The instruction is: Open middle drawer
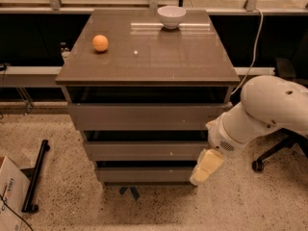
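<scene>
The middle drawer (144, 150) is a flat grey-brown front with a tiny white speck right of centre. It sits between the wider top front (144, 117) and the narrower bottom front (144, 174), and all three look closed. My gripper (206, 167) hangs from the white arm (269, 109) at the cabinet's right front corner, level with the lower two drawers and pointing down-left. Its cream fingers (208, 165) show as one piece.
An orange (100, 43) and a white bowl (171, 16) sit on the cabinet top (154, 57). A black bar (36, 174) and a cardboard box (9, 196) lie on the floor at left. An office chair base (269, 153) stands at right.
</scene>
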Robot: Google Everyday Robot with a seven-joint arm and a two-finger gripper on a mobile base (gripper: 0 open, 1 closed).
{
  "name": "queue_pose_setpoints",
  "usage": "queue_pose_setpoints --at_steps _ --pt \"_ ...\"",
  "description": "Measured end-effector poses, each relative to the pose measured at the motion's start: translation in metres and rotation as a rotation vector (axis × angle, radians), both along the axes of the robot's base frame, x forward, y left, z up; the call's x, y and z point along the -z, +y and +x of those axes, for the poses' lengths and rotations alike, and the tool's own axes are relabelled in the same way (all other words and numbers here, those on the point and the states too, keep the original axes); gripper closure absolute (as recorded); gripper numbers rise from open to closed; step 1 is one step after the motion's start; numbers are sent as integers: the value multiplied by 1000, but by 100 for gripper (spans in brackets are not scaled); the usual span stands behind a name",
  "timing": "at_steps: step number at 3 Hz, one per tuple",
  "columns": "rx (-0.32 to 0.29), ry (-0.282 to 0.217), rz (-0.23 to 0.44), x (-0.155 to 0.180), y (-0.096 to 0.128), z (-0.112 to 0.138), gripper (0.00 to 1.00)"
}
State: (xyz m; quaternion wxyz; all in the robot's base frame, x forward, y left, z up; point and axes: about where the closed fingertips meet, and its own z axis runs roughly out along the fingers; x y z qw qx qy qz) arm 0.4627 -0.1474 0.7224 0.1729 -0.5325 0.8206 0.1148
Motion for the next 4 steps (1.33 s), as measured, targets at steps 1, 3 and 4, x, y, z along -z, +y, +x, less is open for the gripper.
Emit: queue_pose_setpoints --at_steps 1,3,4 --pt "21 14 33 29 7 6 0" --pt "75 -2 119 82 3 40 0" --pt "119 3 172 122 -6 61 0"
